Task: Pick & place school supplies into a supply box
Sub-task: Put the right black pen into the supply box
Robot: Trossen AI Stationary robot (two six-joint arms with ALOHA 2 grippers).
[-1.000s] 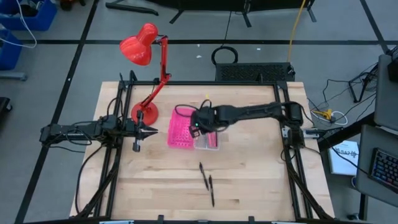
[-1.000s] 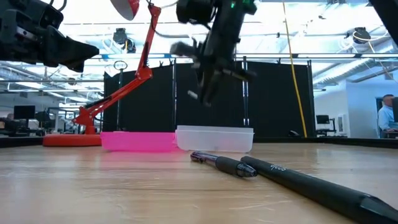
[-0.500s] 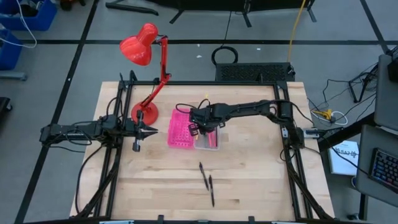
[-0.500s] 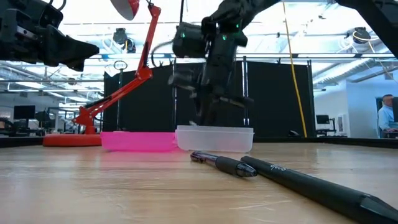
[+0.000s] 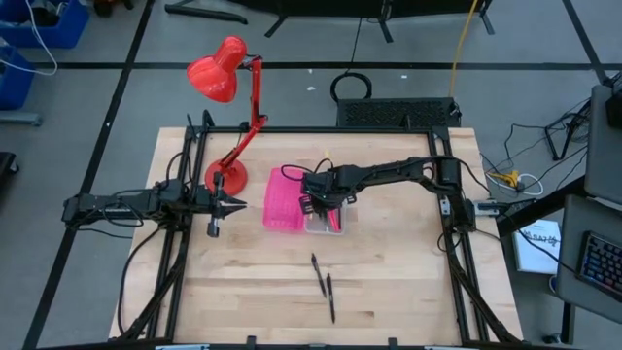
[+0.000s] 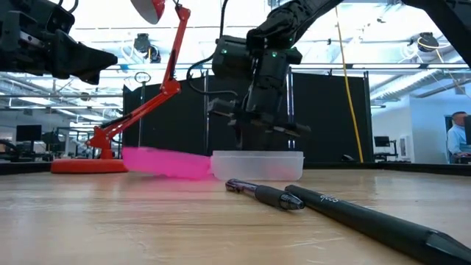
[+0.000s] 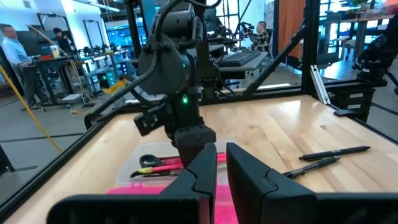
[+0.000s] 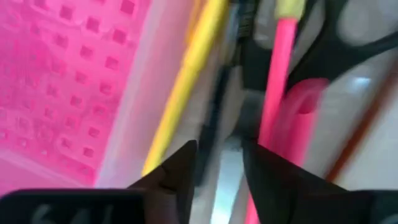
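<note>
Two dark pens (image 6: 331, 206) are lying on the bare wooden table (image 5: 389, 292) near its front edge, staggered side by side, well apart from everything else. Further back, mid-table, the clear box (image 6: 257, 165) is sitting with the pink tray (image 6: 165, 162) just beside it; the pink tray is looking tilted, one end lifted off the wood. The right gripper (image 5: 316, 201) is reaching straight down into the clear box, fingers (image 8: 180, 168) parted a little with nothing clamped between them. Inside the box a yellow pencil (image 8: 186, 74), a pink pen (image 8: 273, 93) and black-handled scissors (image 7: 152, 161) are lying side by side. The left gripper (image 5: 216, 206) is waiting at the table's left edge, raised off the wood, fingers (image 7: 249, 177) showing a narrow gap and empty. A red desk lamp (image 5: 228, 97) is standing on the back left of the table, its head hanging out past the back edge. Beyond the table a black curtain (image 6: 324, 118) is hanging; the room behind is an open lab with desks, and a person (image 6: 458, 136) is standing at the far right.
</note>
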